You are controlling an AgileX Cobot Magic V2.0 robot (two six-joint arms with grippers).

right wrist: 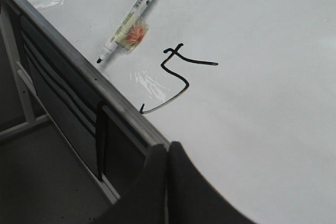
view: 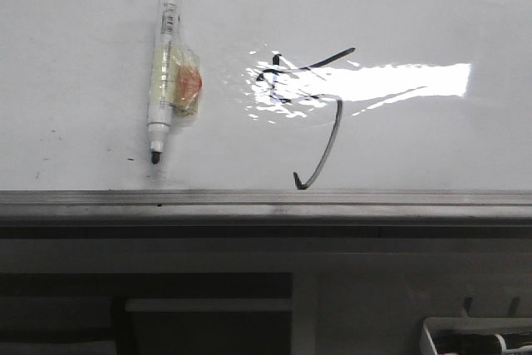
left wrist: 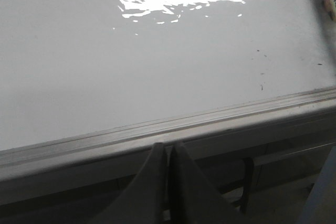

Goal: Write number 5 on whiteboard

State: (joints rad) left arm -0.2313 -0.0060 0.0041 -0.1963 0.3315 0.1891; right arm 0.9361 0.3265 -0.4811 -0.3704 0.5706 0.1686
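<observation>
Both end effectors, left [left wrist: 168, 153] and right [right wrist: 167, 153], were pressed together, empty; the 5 [view: 312, 114] looked finished (marker [view: 164, 72] lay uncapped), leaving only retreat.

left gripper [left wrist: 167, 153]: fingers pressed together, empty | right gripper [right wrist: 167, 153]: fingers pressed together, empty

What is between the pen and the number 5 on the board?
Nothing but bare whiteboard. In the front view the marker lies left of the number 5, with only white surface and some glare between; the right wrist view agrees.
</observation>
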